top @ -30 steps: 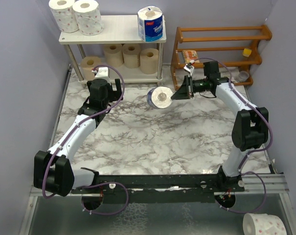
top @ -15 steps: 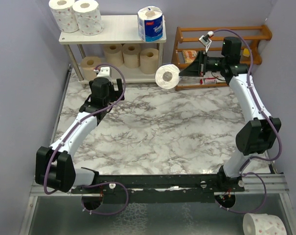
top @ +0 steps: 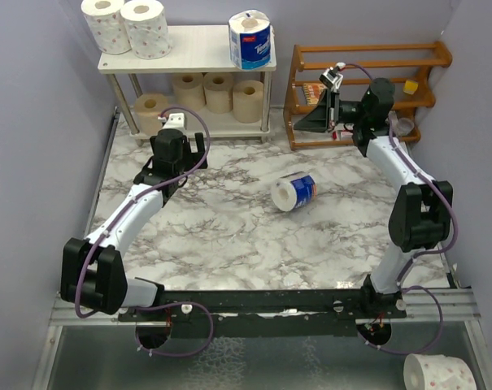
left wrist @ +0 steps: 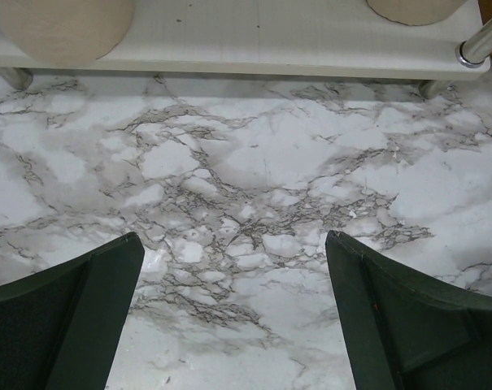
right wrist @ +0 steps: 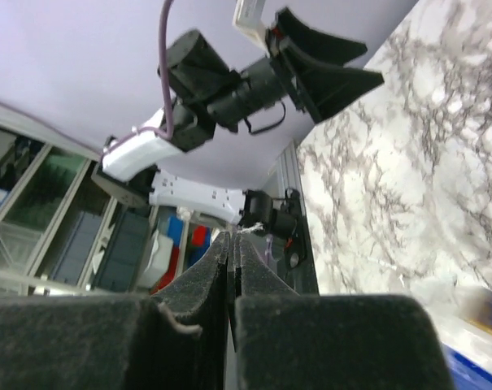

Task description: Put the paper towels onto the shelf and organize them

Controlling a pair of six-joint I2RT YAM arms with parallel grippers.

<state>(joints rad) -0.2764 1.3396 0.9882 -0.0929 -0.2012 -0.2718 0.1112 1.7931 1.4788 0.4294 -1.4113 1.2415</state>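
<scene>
Your R fingers (right wrist: 189, 317) pinched flat together, empty. L fingers (left wrist: 83, 301) spread wide, just short of shelf (left wrist: 254, 32) btm board. Blue-wrapped roll (top: 295, 192) lies sideways on tabletop (top: 229, 231), base-side of R fingers, apart.

We see the left arm (top: 124, 219) stretched forward and low; the fingers of the left gripper (left wrist: 232, 240) stand far apart. The right arm (top: 392, 158) is lifted and bent, the right gripper (right wrist: 231, 252) points leftward, its two pads (right wrist: 294, 341) pressed flat together.
</scene>
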